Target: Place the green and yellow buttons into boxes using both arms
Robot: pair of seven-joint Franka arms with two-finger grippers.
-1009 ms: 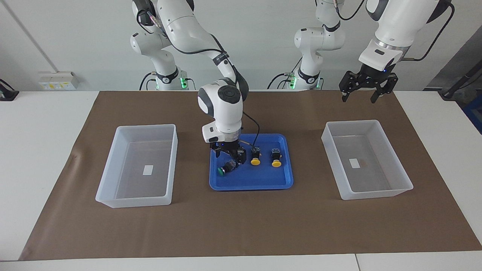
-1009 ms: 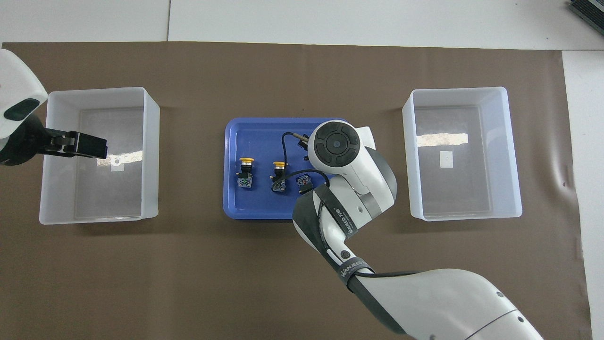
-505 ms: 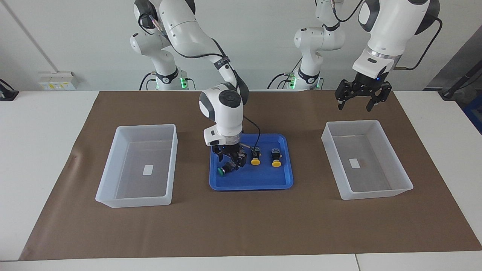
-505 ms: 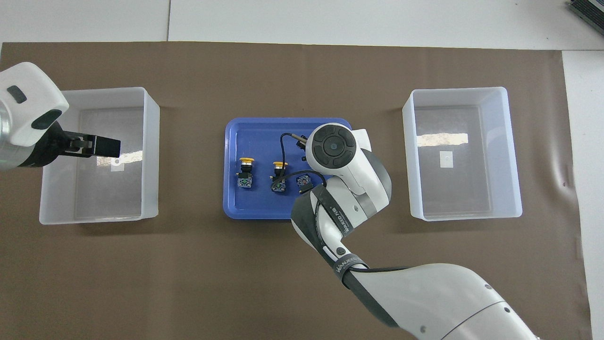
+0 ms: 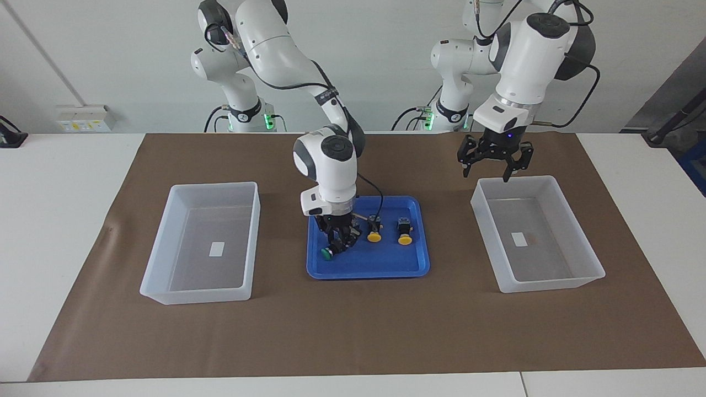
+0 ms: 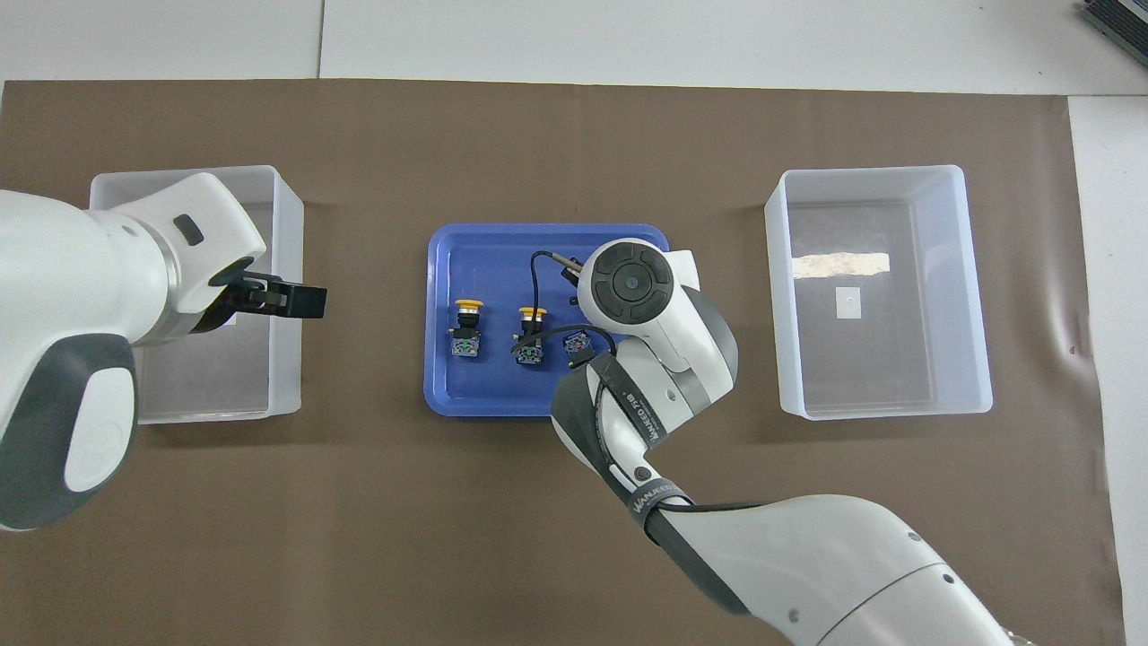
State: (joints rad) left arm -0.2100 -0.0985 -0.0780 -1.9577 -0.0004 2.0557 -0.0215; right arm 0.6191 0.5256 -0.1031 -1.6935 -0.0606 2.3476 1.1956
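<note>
While the green-capped black push-button [image 5: 330, 251] lies tipped on its side in the shallow blue plastic tray [image 5: 411, 267], toward the right arm's end of it, the right gripper [image 5: 338, 238] is down over its body. We can't tell if the fingers have actually closed on it.

If we were running this, we'd grab the blocky body, not the round cap, and lift straight up before swinging toward a box. The two yellow-capped buttons [image 5: 374, 236] [image 5: 405, 239] sit just beside it, and the arm's own black cable [image 5: 376, 196] loops right there, so sideways drift could knock them.

The left gripper [image 5: 495, 160] hangs spread wide over the clear plastic box [image 5: 573, 281] at its end. The other clear box [image 5: 160, 286] is well apart on the brown-papered counter [image 5: 353, 331].
</note>
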